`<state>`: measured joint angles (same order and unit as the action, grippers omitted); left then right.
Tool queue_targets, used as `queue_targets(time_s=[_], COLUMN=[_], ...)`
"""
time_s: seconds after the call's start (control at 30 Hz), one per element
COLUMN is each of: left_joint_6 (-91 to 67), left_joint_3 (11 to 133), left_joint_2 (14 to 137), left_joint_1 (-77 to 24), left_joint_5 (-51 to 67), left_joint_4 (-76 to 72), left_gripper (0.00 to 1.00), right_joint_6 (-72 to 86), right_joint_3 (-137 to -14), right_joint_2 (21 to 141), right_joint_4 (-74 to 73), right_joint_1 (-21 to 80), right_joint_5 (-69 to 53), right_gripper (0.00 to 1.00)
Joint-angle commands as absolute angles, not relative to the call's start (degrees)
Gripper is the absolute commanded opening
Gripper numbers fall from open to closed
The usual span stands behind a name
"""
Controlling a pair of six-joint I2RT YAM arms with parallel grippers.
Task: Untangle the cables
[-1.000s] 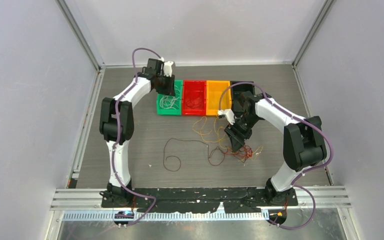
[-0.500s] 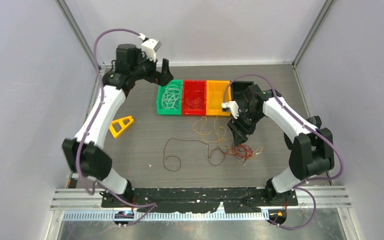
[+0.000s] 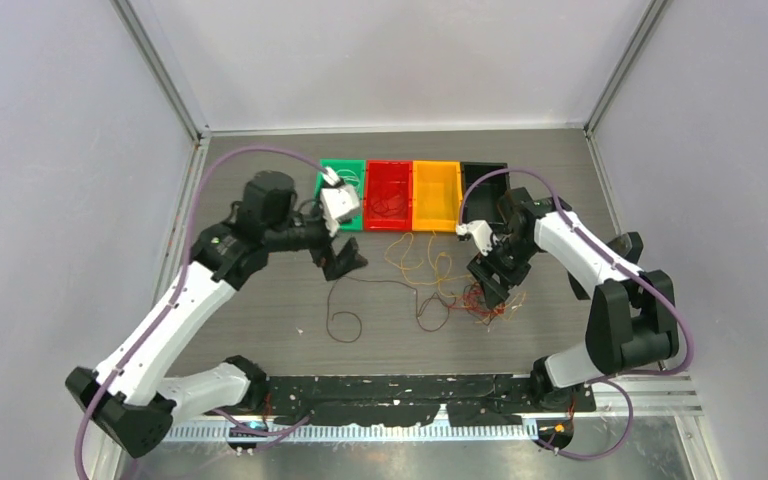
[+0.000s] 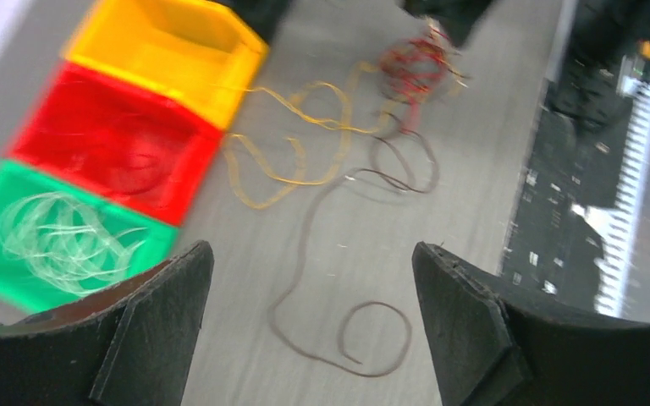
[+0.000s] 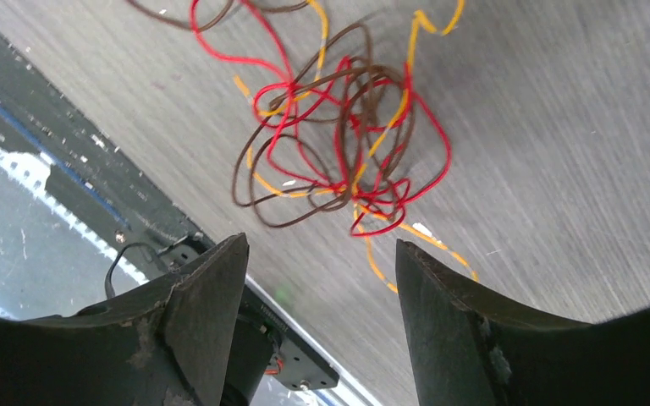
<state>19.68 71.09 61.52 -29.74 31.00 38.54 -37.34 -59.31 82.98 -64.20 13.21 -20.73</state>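
The cables lie loose on the grey table. A tangle of red, brown and yellow-orange wires (image 3: 485, 303) (image 5: 338, 144) sits right of centre. A long dark brown wire (image 3: 345, 320) (image 4: 372, 338) curls in a loop at mid table, and yellow-orange loops (image 3: 420, 255) (image 4: 288, 161) lie beside it. My left gripper (image 3: 345, 262) (image 4: 311, 254) hovers open above the brown wire with nothing between its fingers. Just above the tangle my right gripper (image 3: 495, 290) (image 5: 320, 245) is open and empty. Whitish wires (image 4: 59, 237) rest in the green bin (image 3: 338, 226).
Behind the wires stands a row of bins: green (image 4: 8, 292), red (image 3: 388, 227) with a few wires in it, yellow (image 3: 436, 228) and black (image 3: 480, 170). The black base rail (image 3: 400, 390) runs along the near edge. Frame posts and walls close in both sides.
My left arm swung from the green bin up and toward mid table and its gripper opened. The right gripper moved a little to the right, staying low over the tangle, and spread slightly wider.
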Motion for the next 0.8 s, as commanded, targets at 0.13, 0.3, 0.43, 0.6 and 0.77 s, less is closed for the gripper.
queue_targets(time_s=[0.13, 0.3, 0.43, 0.6, 0.77], left_joint_6=[-10.8, -23.2, -26.4, -26.2, -27.1], left_joint_3=[61.7, 62.7, 66.5, 70.2, 70.9], left_joint_2=[77.0, 87.9, 98.8, 107.5, 108.4], left_joint_1=[-42.0, -46.7, -47.2, -47.7, -47.2], left_joint_5=[26.6, 21.0, 16.9, 14.1, 10.0], left_joint_4=[12.5, -4.4, -9.2, -12.9, -8.7], left_gripper=[0.8, 0.77, 0.75, 0.66, 0.58], right_joint_6=[-32.4, -31.3, -30.5, -31.1, -32.3], right_joint_3=[-63.6, -63.2, -61.4, -61.2, -62.0], right_joint_2=[91.8, 93.5, 93.7, 93.0, 93.2], right_joint_4=[-59.2, -59.2, -59.2, -59.7, -61.0], right_joint_1=[10.5, 10.1, 10.0, 9.9, 10.0], right_joint_5=[-22.3, -26.6, -27.0, -26.6, -25.4], right_gripper=[0.65, 0.63, 0.63, 0.63, 0.63])
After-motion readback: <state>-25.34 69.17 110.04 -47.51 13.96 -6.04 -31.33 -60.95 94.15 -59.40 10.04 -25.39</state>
